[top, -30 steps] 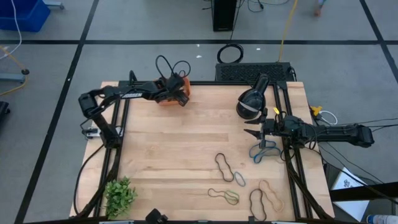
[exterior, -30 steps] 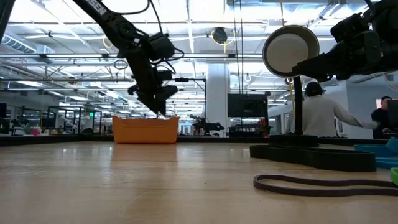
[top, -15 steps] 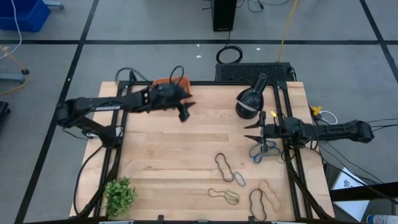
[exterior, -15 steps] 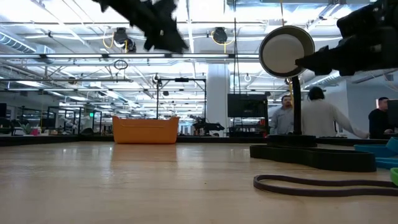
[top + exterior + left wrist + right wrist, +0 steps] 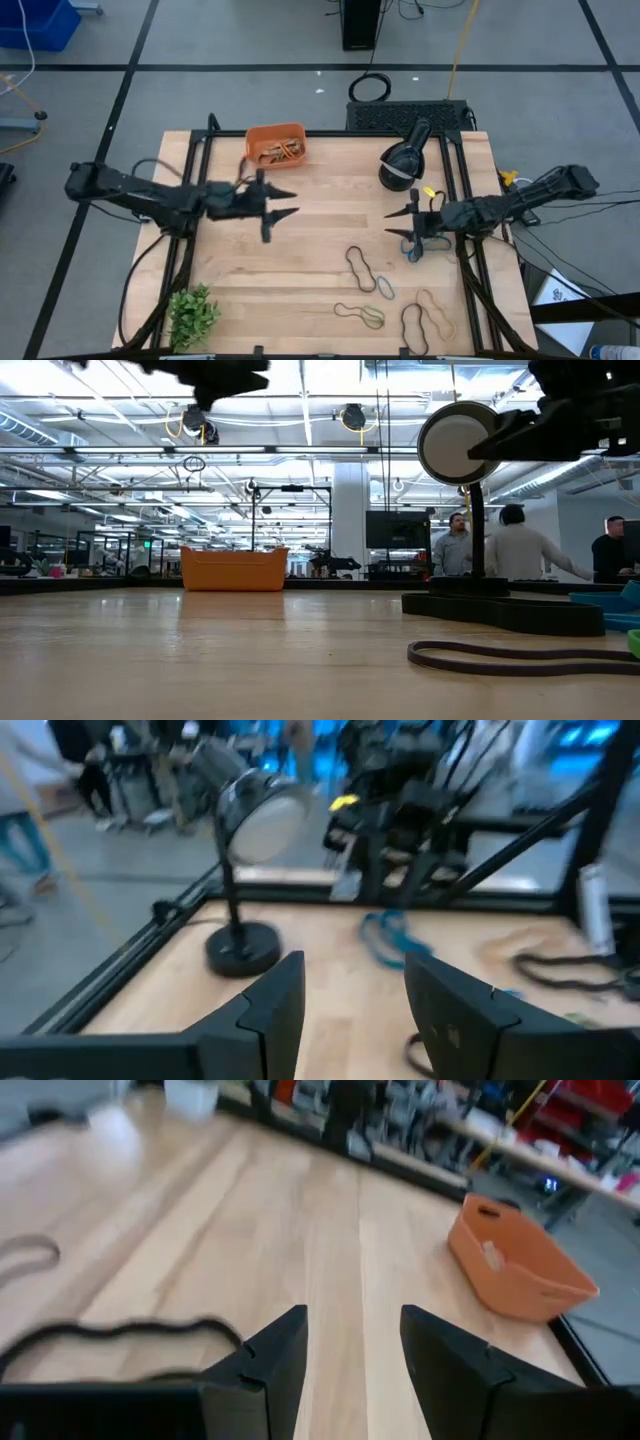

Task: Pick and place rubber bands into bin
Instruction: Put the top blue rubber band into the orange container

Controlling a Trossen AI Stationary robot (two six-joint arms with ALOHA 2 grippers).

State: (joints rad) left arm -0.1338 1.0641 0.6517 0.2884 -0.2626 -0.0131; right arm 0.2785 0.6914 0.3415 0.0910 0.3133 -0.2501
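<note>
The small orange bin (image 5: 275,145) sits upright at the table's far edge, several rubber bands (image 5: 280,151) heaped inside. More rubber bands, black (image 5: 360,268), blue (image 5: 418,247), green and tan, lie loose on the near right part of the table.

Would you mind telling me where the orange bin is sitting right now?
In the high view the orange bin sits at the table's far edge, left of centre, beyond the left gripper and left of the black lamp.
</note>
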